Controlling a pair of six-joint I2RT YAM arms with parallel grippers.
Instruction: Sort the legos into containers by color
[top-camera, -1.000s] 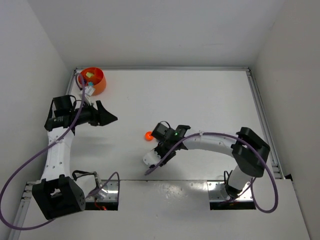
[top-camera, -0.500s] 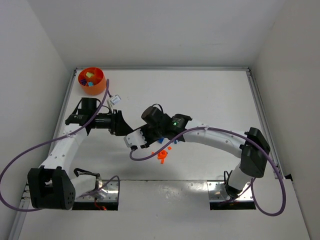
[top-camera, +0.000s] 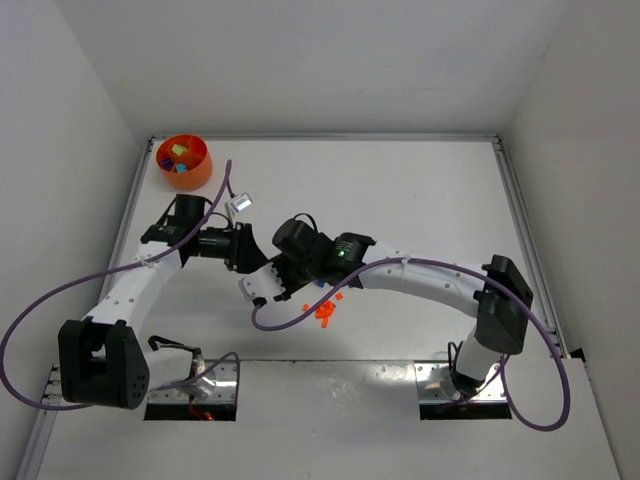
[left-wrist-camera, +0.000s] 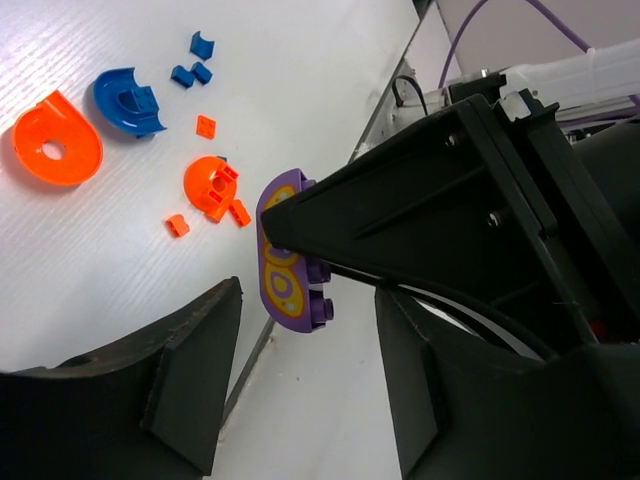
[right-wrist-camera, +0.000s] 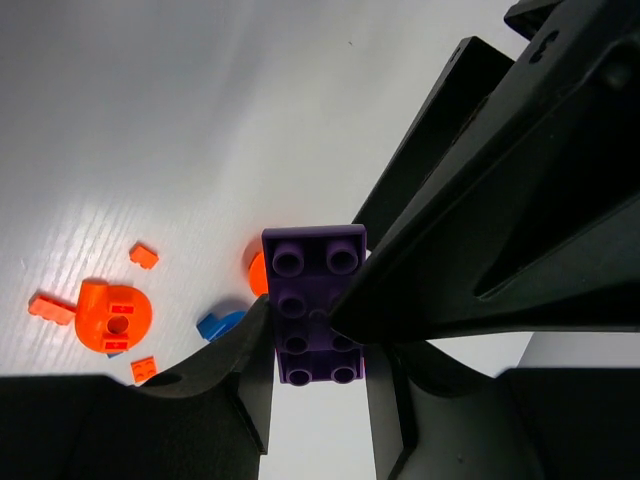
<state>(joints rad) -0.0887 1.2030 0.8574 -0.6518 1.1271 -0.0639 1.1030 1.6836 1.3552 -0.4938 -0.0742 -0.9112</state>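
Looking through the right wrist camera, I see the right gripper (right-wrist-camera: 315, 335) clenched on a purple brick (right-wrist-camera: 312, 300). The brick sits in the middle of that frame, studs facing the camera, squeezed between the two black jaws.

From the left wrist camera, the same brick shows edge-on in the middle of the frame, with yellow rings on one face. The left gripper (left-wrist-camera: 308, 295) is spread around it, one jaw on each side, with a gap on both sides, so it grips nothing.

From the top camera, both arms meet just left of the middle of the frame, over the white table (top-camera: 420, 200). I cannot make out the brick there.

Loose orange pieces (top-camera: 325, 312) and blue pieces (left-wrist-camera: 128, 100) lie on the table near the grippers. The orange bowl (top-camera: 198, 172) stands well apart in the upper left of the top frame, with a few colored bits inside.
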